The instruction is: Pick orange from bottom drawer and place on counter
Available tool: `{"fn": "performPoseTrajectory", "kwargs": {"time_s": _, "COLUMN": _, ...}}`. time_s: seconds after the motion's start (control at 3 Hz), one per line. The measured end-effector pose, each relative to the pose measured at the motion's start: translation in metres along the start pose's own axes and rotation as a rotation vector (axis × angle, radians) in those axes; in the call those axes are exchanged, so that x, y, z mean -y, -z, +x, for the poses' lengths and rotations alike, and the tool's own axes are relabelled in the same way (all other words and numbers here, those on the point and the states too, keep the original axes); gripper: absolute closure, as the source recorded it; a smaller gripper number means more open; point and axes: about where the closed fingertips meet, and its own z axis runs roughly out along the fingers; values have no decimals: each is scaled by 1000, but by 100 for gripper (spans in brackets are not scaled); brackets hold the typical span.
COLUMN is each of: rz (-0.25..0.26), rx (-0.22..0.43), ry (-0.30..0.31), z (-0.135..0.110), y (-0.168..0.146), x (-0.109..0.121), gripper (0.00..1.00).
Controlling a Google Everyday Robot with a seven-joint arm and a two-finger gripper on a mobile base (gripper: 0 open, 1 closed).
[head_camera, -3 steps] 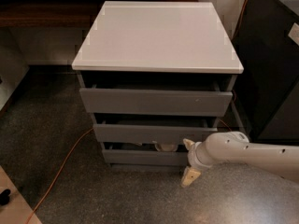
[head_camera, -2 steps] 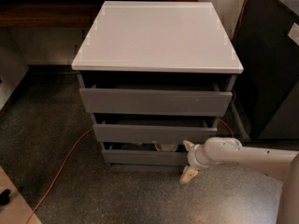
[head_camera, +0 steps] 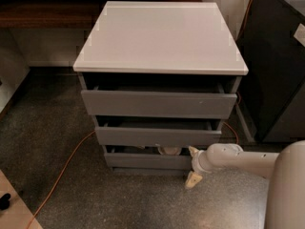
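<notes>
Gripper [head_camera: 192, 166] | cream fingers [head_camera: 190, 180] spread apart | beside flat grey bottom drawer [head_camera: 147, 161], right end

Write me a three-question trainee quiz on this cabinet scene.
1. True or false: the hand sits at the right end of the bottom drawer front, fingers apart.
2. What shows inside that drawer? A) a white bowl B) an orange C) a bottle
3. Fill in: the cable on the floor is ___ in colour.
Key: 1 true; 2 A; 3 orange.
</notes>
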Motion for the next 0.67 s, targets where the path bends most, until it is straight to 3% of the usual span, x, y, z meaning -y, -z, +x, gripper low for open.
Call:
{"fn": "performPoseTrajectory", "kwargs": {"time_s": 0.33, "rz": 3, "rx": -16, "ry": -10, "z": 24, "y": -30, "x": -3, "gripper": 0}}
{"fn": "performPoseTrajectory", "kwargs": {"time_s": 0.67, "rz": 21, "rx": 23, "ry": 2, "z": 49, "y": -66, "x": -3, "gripper": 0}}
